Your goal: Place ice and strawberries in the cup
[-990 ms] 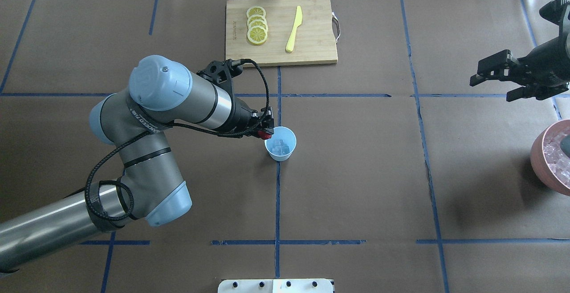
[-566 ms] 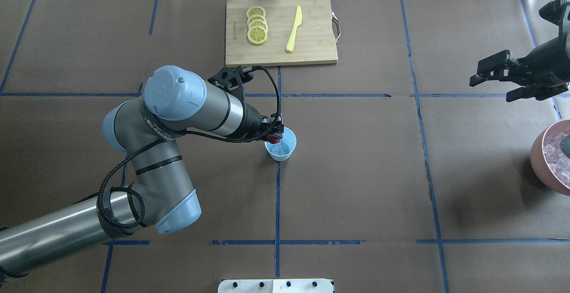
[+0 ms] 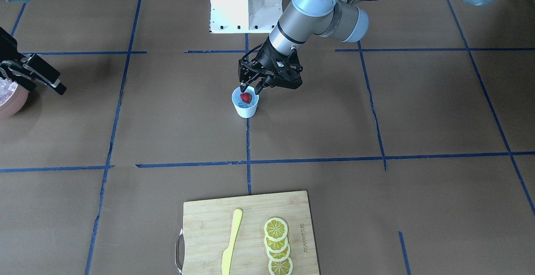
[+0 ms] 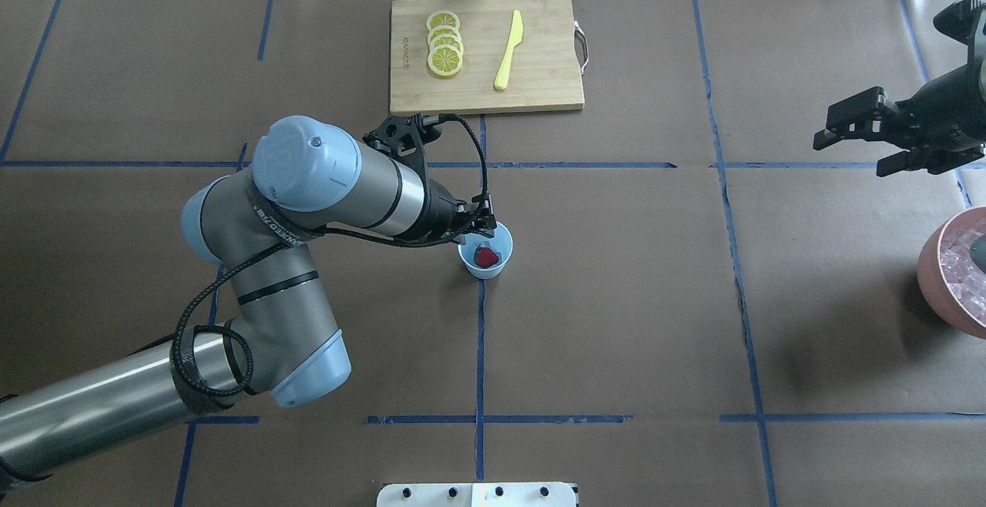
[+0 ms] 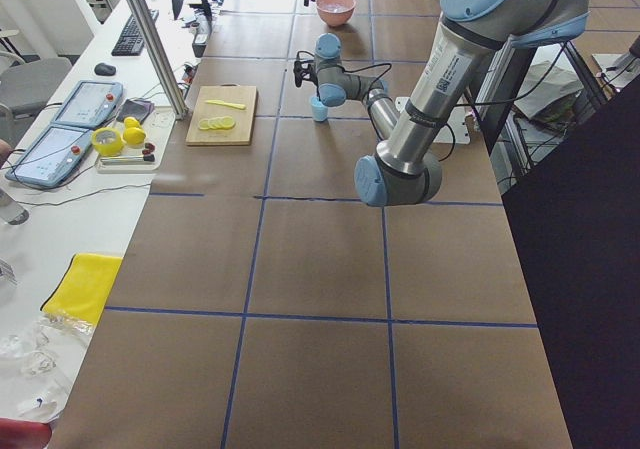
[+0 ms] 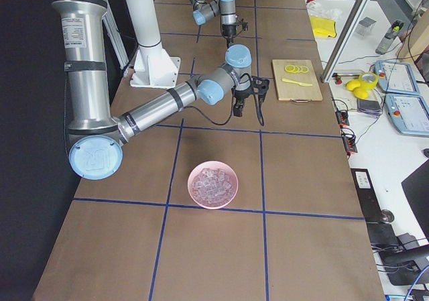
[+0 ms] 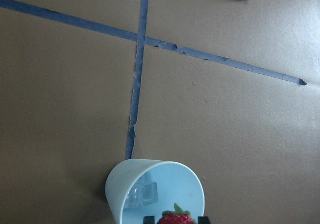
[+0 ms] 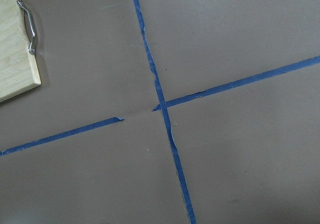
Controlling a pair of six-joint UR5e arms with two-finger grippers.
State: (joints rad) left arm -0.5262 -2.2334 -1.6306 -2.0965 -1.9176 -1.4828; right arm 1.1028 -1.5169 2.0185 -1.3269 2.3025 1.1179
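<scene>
Left gripper (image 3: pixel 251 88) hangs just over the mouth of the small pale blue tapered cup (image 3: pixel 245 110), fingers parted and gripping nothing. Its arm comes in low from the robot's left, elbow bent, with the wrist tipped down toward the cup. Directly beneath the fingertips, the tiny bright red strawberry (image 3: pixel 245 98) lies inside the cup, clear of both fingers, on top of the small clear ice cubes (image 7: pixel 141 194) at the bottom. The cup stands upright on the brown paper-covered table (image 4: pixel 616 299), on a blue tape line. Farther from the robot lies the wooden cutting board (image 4: pixel 539 68) with yellow lemon slices (image 4: pixel 445 45) and a yellow plastic knife (image 4: pixel 508 51). Well apart, the right gripper (image 4: pixel 847 154) hovers spread and empty near the pink bowl (image 4: pixel 934 276) of ice.
</scene>
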